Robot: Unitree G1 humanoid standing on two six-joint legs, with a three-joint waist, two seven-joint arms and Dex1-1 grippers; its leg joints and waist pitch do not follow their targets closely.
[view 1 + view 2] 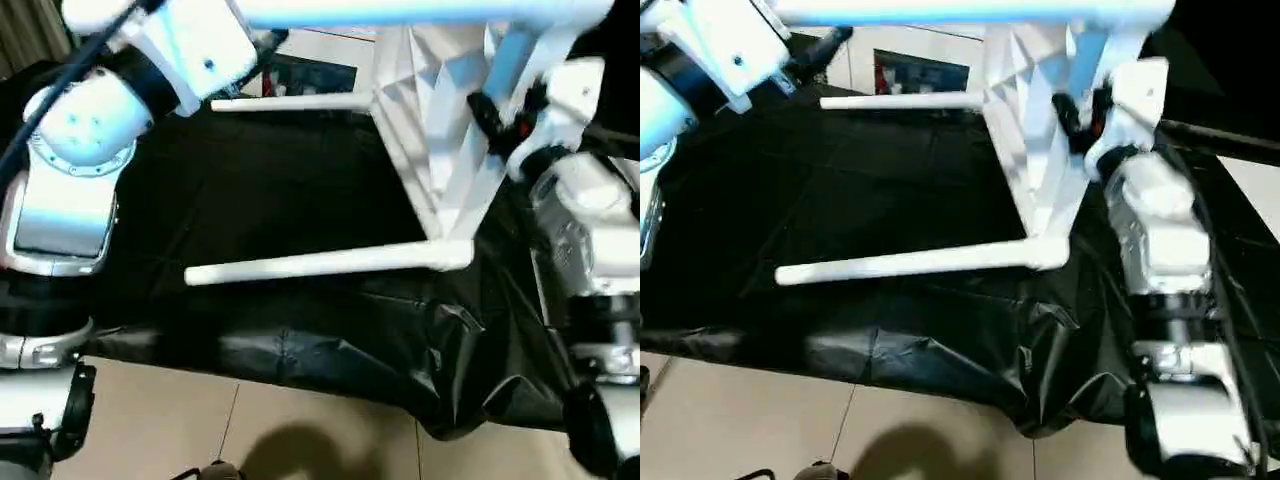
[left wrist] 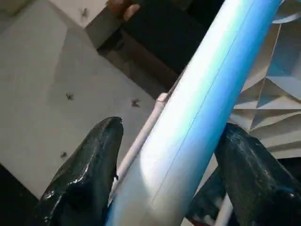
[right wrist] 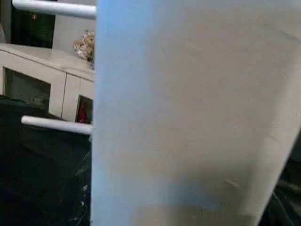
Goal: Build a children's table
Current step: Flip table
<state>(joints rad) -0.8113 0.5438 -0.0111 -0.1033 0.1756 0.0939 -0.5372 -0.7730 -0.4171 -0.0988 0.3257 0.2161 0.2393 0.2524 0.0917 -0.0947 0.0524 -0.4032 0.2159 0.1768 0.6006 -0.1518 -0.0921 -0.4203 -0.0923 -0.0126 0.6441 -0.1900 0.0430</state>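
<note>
We see the children's table [image 1: 440, 150] on its side on black drape [image 1: 280, 200], left gripper [image 2: 164, 165] straddling top leg [image 2: 207, 94], fingers parted, right gripper [image 1: 500, 115] at the tabletop, grip unclear.

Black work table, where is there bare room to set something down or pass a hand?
The black work table is bare between the far leg and the near leg, and along its front edge below the near leg. It is crowded at the right, where the tabletop stands on edge by the right arm.
</note>
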